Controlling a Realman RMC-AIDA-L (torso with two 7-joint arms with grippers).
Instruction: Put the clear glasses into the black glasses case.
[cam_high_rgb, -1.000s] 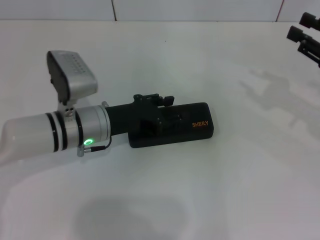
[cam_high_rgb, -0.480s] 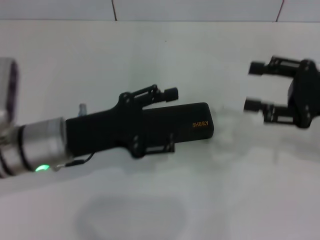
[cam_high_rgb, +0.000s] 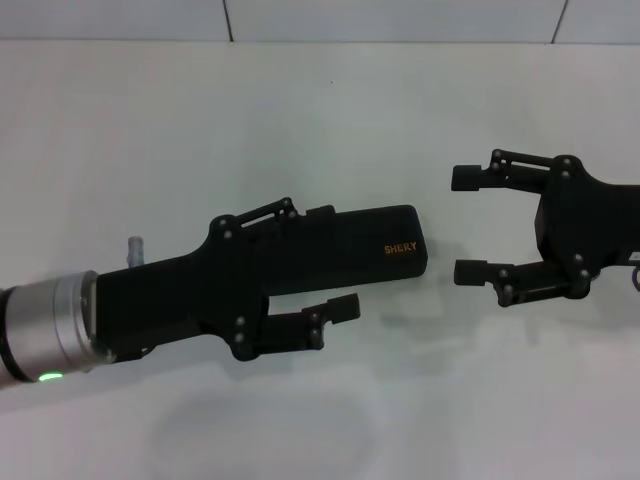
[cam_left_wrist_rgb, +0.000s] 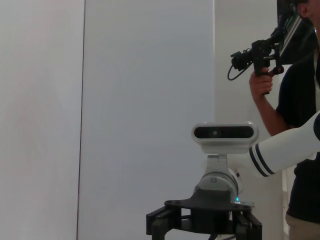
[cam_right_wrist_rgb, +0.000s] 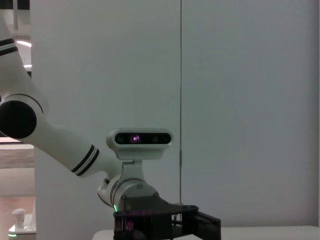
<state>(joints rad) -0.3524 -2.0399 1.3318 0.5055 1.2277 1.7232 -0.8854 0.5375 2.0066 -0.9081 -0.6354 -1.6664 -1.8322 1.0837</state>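
Pincers, both spread wide and empty: left pincer (cam_high_rgb: 322, 262) hangs over the shut rectangular black hard glasses case (cam_high_rgb: 385, 248), right pincer (cam_high_rgb: 470, 224) faces its end, presumably to open it.

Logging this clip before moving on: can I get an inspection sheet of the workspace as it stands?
Surface: plain white tabletop, bare where visible.
Job's things: rectangular black hard glasses case lies shut, gold lettering up; clear glasses not seen.
Clutter: nothing seen.
Grippers: left gripper open, above the case's left end; right gripper open, apart from the case, to its right.
Cables: nothing seen on the table.
Surroundings: pale wall panels; person holding a camera rig.
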